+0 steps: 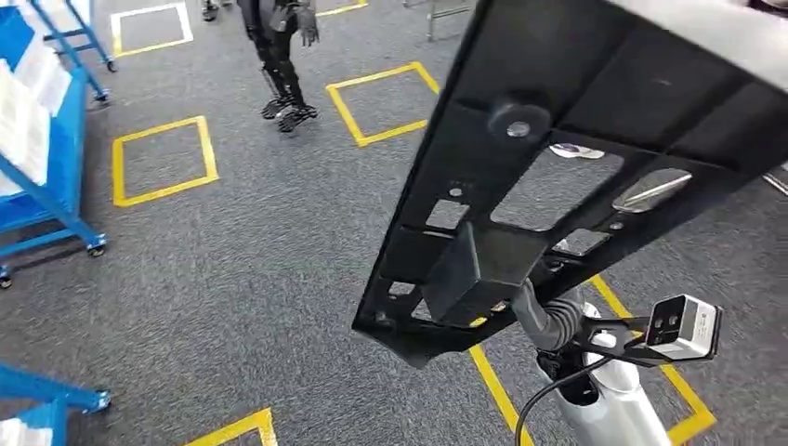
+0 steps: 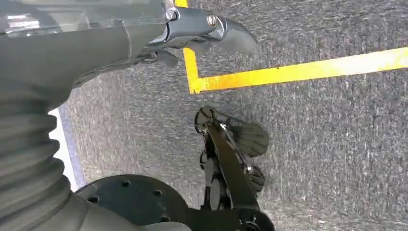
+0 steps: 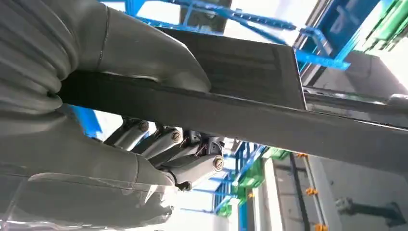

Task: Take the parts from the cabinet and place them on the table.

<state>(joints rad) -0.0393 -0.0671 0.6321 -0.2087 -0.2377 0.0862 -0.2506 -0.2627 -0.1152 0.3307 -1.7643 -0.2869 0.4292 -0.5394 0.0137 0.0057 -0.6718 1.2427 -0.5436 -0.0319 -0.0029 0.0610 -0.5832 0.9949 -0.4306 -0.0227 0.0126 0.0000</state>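
Observation:
A large flat black part [image 1: 576, 167] with several cut-outs and a box-shaped block on its underside hangs tilted over the grey carpet, across the right half of the head view. My right hand [image 1: 542, 314] grips it from below at its near end, mostly hidden by the part. In the right wrist view the thumb [image 3: 144, 57] lies over the part's black edge [image 3: 269, 125], and the silvery fingers [image 3: 183, 154] clamp it from the other side. My left hand [image 2: 202, 29] hangs over the floor with its fingers slightly bent and holds nothing.
Blue wheeled racks [image 1: 46, 149] stand at the left, and another blue frame [image 1: 51, 404] sits at the lower left. Yellow tape squares [image 1: 163, 158] mark the carpet. Another dark robot [image 1: 279, 56] stands far ahead. Blue shelving [image 3: 317, 57] runs behind the part.

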